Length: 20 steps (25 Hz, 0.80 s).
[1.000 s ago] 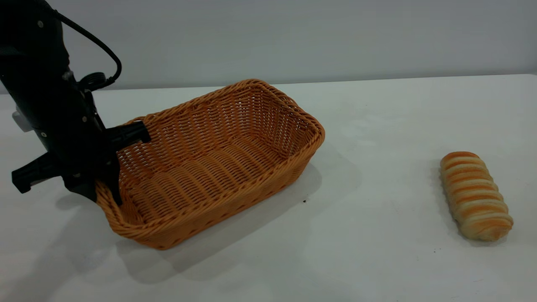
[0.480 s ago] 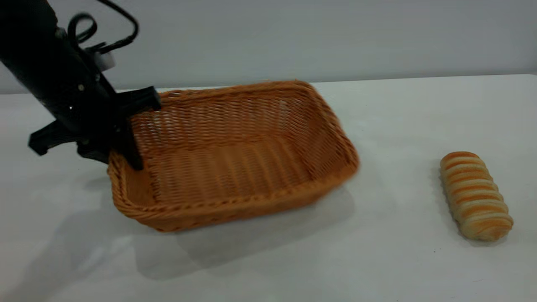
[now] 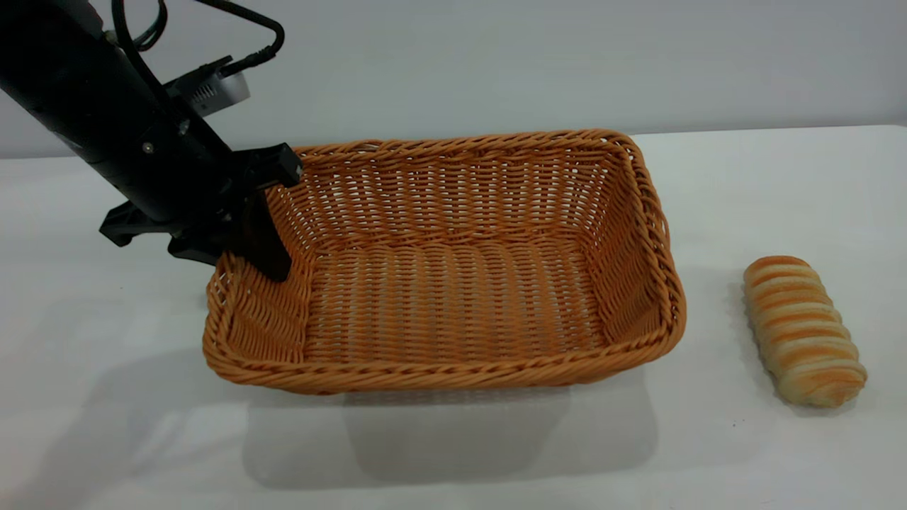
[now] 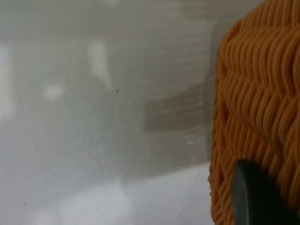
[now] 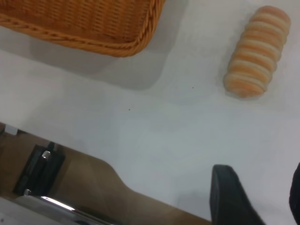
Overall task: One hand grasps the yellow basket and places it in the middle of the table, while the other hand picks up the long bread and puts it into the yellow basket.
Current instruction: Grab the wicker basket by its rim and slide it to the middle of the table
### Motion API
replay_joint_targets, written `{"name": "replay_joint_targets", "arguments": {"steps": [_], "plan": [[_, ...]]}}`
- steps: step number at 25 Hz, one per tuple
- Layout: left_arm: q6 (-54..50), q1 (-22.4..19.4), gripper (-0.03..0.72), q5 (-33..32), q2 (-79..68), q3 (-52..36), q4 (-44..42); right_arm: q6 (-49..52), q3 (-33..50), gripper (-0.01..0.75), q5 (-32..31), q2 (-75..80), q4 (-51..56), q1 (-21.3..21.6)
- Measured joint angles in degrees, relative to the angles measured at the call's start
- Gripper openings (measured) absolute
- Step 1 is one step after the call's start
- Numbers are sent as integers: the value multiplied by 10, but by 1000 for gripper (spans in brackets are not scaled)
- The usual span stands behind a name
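Black fingers [image 3: 266, 248] of the left gripper [image 3: 241, 244] clamp the woven end wall of the yellow basket [image 3: 453, 283] at its 9 o'clock rim; arm slants up toward 10 o'clock, cable looping above. Basket hangs above mid-table [image 3: 744, 198], long side facing the camera. Long bread [image 3: 803, 330] lies at 3 o'clock, apart from the basket. Right gripper [image 5: 255, 199] hangs above the table edge, fingers apart.

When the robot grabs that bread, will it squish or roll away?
The bread looks puffy and soft, so it may squish a bit if pinched hard. Its rounded, ridged shape could let it roll sideways when nudged, though it lies flat on the table now. It is small beside the basket, so it is probably light.
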State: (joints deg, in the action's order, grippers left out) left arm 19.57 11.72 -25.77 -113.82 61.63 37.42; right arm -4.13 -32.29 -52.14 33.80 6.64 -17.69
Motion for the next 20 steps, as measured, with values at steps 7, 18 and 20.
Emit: {"name": "replay_joint_targets", "arguments": {"steps": [7,18,20], "plan": [[-12,0,110,-1,-33,0,-6,-1,0,358,-5,0,0,0],[-15,0,519,1,-45,5,-10,-1,0,358,-7,0,-1,0],[-15,0,627,-1,-44,5,-9,-1,0,358,-8,0,-3,0]]}}
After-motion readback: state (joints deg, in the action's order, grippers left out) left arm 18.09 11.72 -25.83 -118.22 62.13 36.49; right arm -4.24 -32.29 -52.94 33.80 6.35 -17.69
